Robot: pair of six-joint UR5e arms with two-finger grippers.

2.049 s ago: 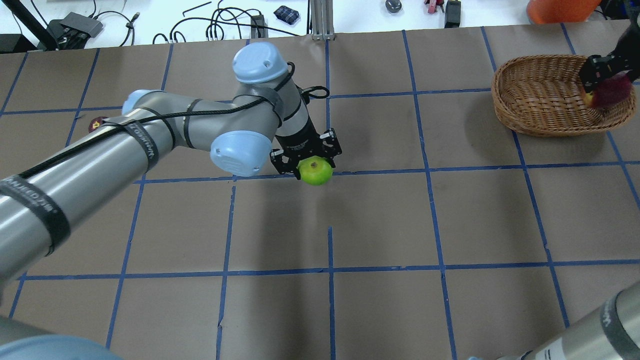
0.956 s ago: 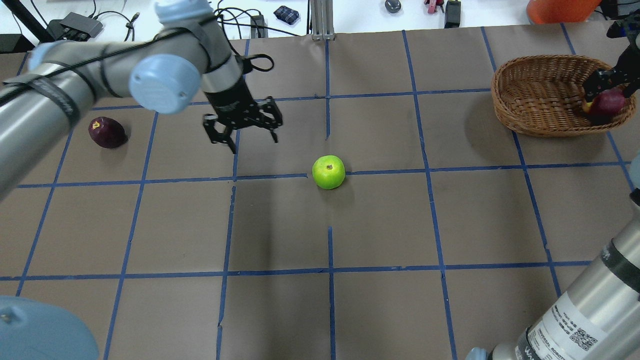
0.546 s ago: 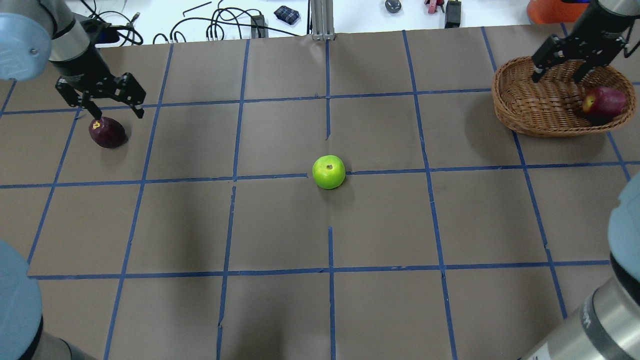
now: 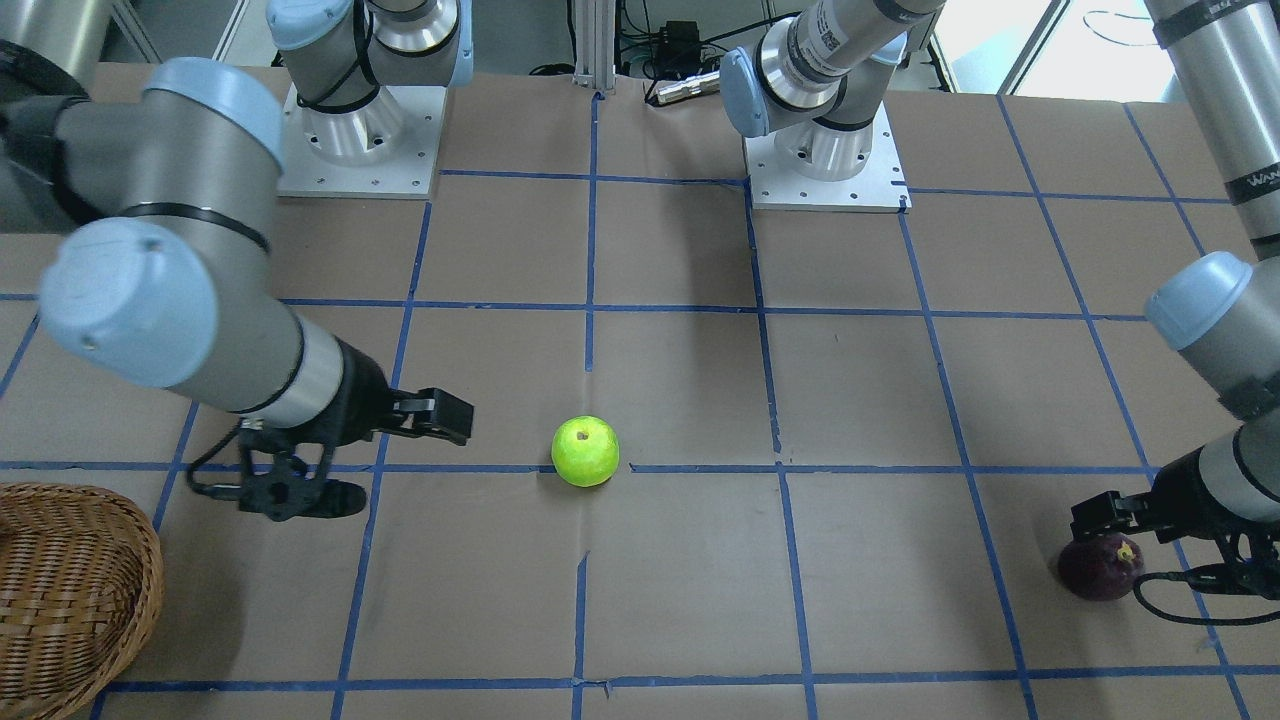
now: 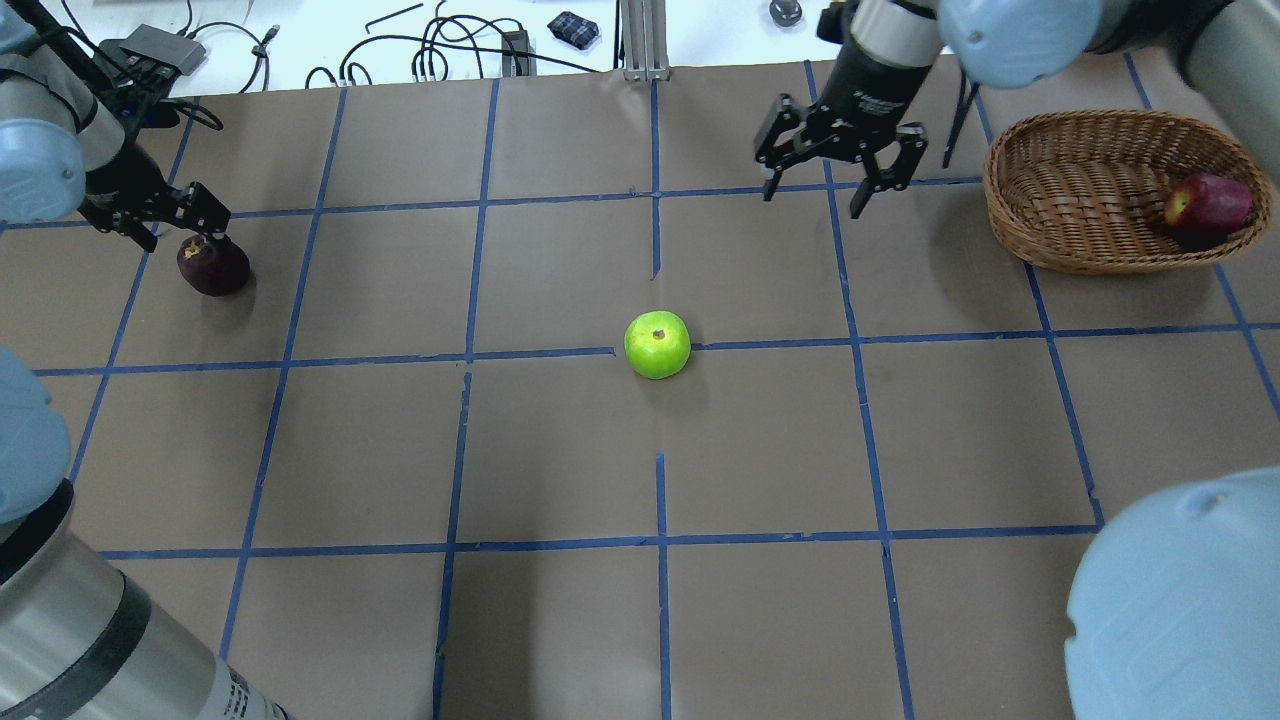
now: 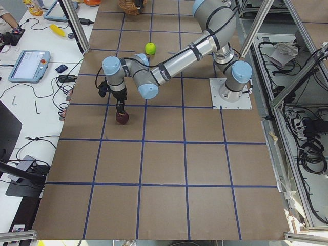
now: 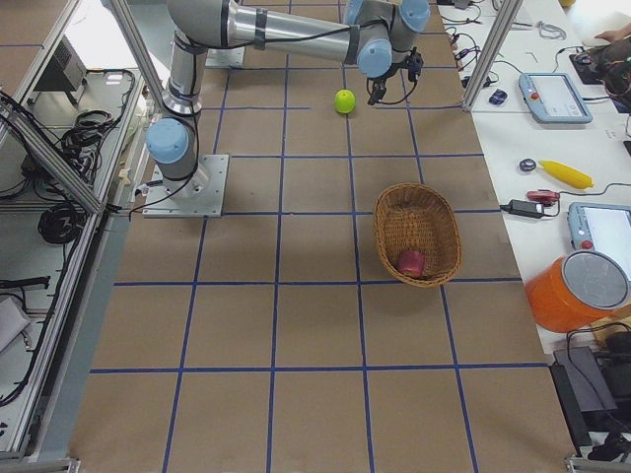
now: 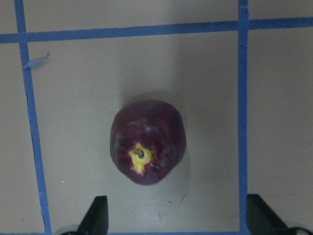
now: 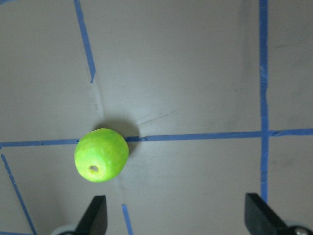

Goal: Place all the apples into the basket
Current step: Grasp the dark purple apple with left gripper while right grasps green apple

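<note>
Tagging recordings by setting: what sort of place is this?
Probably a robotics lab: a table gridded with blue tape, two arms bolted to base plates, and a side bench with teach pendants.

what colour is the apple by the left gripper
Dark purple-maroon apple with a yellow stem spot; clearest in the left wrist view.

I see a brown paper-covered table (image 5: 560, 450) gridded with blue tape (image 5: 660, 543). Beyond the left gripper (image 5: 186, 237), off to its right, black cables (image 5: 440, 50) lie tangled. Beyond the right gripper (image 5: 835, 195) stand an aluminium post (image 5: 640, 40) and an orange container (image 5: 1110, 20).
</note>
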